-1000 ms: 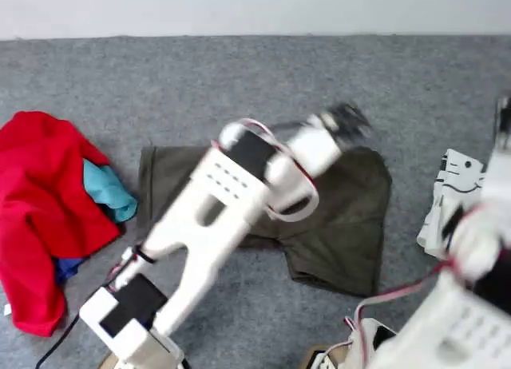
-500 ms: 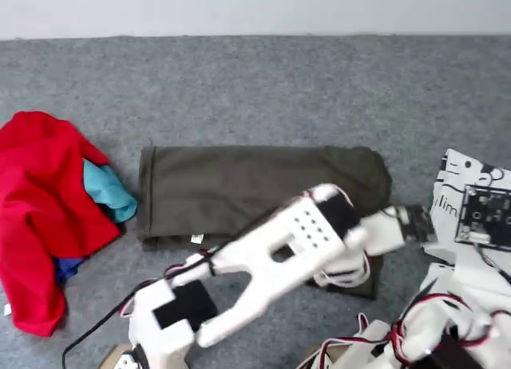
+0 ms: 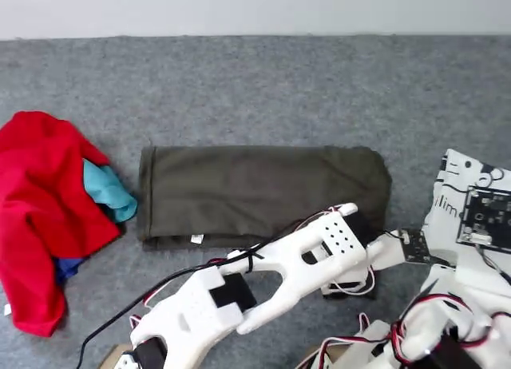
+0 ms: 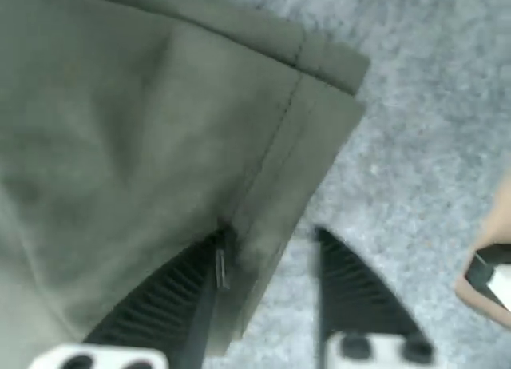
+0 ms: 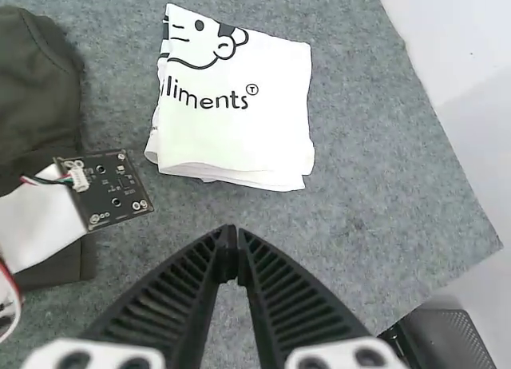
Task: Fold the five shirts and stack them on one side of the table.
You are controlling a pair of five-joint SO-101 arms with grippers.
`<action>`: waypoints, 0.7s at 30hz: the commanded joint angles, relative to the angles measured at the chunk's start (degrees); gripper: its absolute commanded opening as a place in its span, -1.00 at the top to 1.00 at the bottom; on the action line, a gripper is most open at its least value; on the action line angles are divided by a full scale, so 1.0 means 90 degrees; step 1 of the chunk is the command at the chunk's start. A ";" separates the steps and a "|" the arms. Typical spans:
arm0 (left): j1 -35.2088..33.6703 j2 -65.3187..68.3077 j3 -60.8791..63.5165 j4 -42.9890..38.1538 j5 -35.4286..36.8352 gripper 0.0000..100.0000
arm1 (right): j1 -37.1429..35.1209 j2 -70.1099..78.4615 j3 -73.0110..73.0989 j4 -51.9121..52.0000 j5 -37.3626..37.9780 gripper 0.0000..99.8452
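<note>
The white shirt [image 3: 451, 177] looked folded and lay at the right edge of the high view, on the grey table [image 3: 239, 81]. The green shirt [image 3: 255, 189] lay in the middle, folded into a long strip, so it likely needed more folds. At the left edge, the red shirt [image 3: 40, 209], the light blue shirt [image 3: 110, 192] and a dark blue shirt [image 3: 68, 267] sat in a heap, not folded. So most of the job was left to do.

The left claw [image 4: 267, 241] was open and held nothing. One finger lay on the green shirt's corner hem, and the other was over bare table. The right claw [image 5: 231, 235] was closed tight on nothing, near the white shirt.
</note>
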 commanded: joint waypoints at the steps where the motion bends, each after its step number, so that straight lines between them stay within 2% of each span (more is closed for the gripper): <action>1: -0.0068 0.0068 -0.0415 -0.0068 -0.0098 0.98 | 0.0063 0.0005 -0.0010 0.0249 0.0068 0.97; 12: -0.0147 -0.0801 -0.1021 0.0313 -0.0049 0.97 | 0.0063 -0.0044 -0.0010 0.0249 0.0068 0.97; 17: -0.0625 -0.1074 -0.1021 0.0303 -0.0078 0.97 | 0.0054 -0.0005 0.0000 0.0249 0.0068 0.97; 21: -0.0996 -0.1045 -0.1001 -0.0059 -0.0088 0.97 | 0.0054 0.0005 0.0010 0.0249 0.0068 0.97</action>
